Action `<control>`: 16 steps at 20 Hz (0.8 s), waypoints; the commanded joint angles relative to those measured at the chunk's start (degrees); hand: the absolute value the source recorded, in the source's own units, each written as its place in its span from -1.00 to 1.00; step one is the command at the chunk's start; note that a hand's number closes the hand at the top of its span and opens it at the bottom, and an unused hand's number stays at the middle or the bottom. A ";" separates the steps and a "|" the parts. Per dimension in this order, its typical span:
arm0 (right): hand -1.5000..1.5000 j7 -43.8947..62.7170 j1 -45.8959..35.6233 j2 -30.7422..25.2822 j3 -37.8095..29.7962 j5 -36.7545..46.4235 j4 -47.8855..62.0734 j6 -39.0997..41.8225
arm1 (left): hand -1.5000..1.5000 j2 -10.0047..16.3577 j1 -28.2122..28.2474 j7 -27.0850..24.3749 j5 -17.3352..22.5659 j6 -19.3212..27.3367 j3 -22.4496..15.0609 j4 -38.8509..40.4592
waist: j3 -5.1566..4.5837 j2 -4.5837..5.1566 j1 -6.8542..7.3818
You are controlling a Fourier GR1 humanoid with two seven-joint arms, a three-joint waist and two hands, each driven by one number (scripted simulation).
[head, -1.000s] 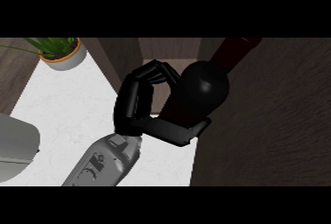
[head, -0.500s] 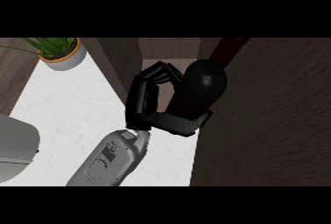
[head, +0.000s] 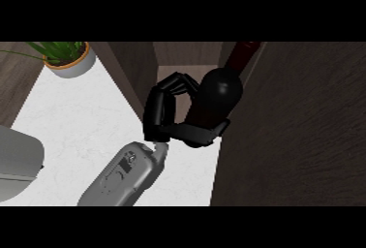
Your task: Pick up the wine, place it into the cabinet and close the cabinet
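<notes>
a white surface (head: 79,116) with a potted plant (head: 68,57) runs beside a dark cabinet (head: 300,126); the left hand (head: 172,121) grasps the wine bottle (head: 219,89) inside the cabinet's opening.

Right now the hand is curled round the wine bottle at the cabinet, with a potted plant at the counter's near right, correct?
Not quite. The head view shows the potted plant at the far left of the counter; the hand is curled round the wine bottle at the cabinet.
</notes>
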 commanded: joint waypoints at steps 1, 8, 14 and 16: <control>-1.00 4.26 -1.98 -0.66 -1.72 -2.34 -5.15 -1.01 | 1.00 -0.01 2.35 -4.44 -2.76 1.97 -2.75 3.07 | -0.01 -0.04 0.22; -1.00 2.23 -2.75 -0.48 -2.91 -2.93 -2.43 -0.12 | 1.00 -0.01 -3.93 -10.51 0.42 1.81 -0.57 14.60 | -0.01 0.10 -0.13; -1.00 1.51 0.44 0.76 -0.78 -0.68 -4.69 -0.17 | 1.00 -0.01 -2.32 -15.41 0.87 1.14 2.03 16.29 | -0.02 0.03 0.03; -1.00 0.27 1.38 2.66 4.59 3.92 -3.59 -1.08 | 1.00 -0.01 -4.38 -14.57 2.92 -2.16 4.42 19.23 | -0.02 0.04 0.04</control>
